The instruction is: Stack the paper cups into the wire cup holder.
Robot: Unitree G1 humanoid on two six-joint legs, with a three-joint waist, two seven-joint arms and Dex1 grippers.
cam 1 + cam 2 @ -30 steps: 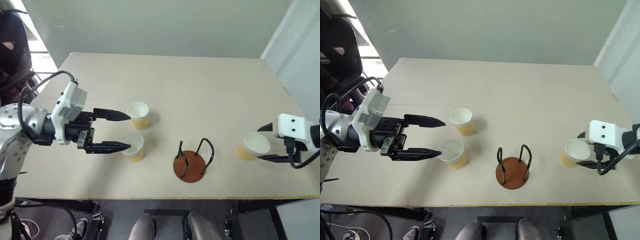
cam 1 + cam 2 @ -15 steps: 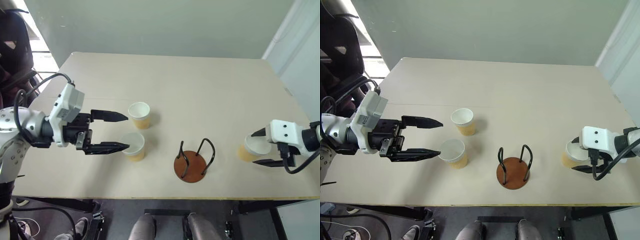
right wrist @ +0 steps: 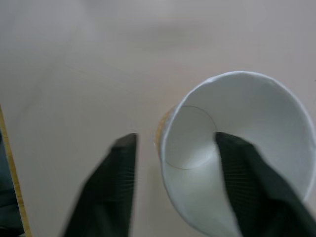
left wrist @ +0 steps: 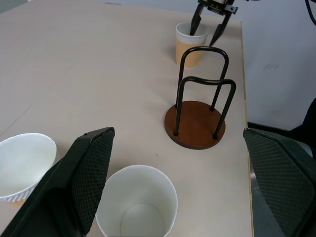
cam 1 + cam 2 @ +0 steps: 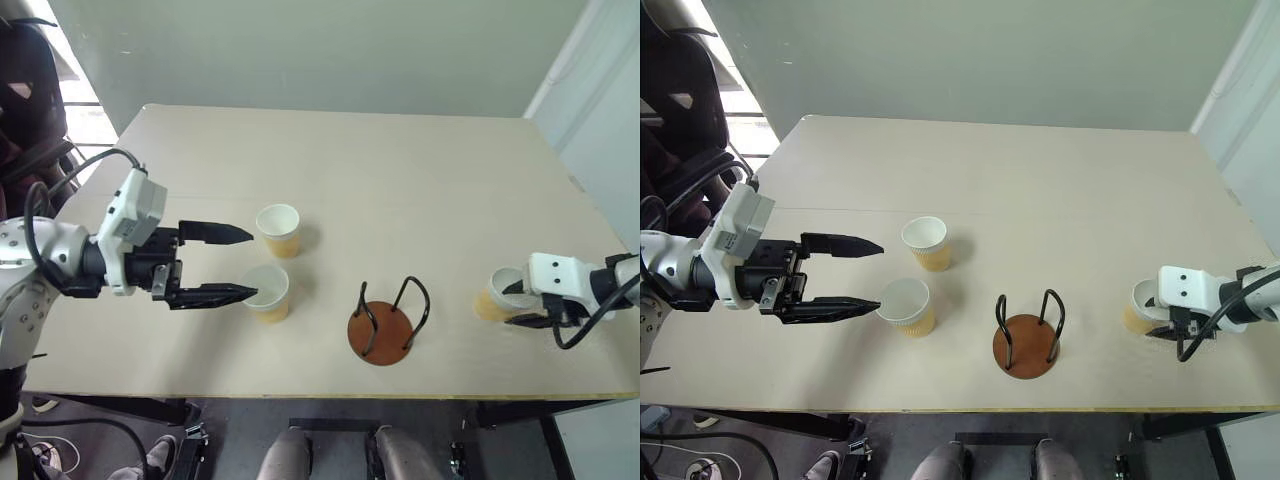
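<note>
This looks like a plain test room or lab, not a home. I stand at a big, light brown desk [image 5: 400, 180] with almost nothing on it. Behind the far edge of the desk is a bare, pale green-grey wall [image 5: 300, 50] with no pictures on it. On the far left there is a black chair [image 5: 680, 90] and a bright window [image 5: 70, 90] with bars. On the right is a white wall or door [image 5: 600, 90]. Black cables [image 5: 70, 170] hang from my left arm, and more lie on the grey floor [image 5: 700, 455] under the near side of the desk.
</note>
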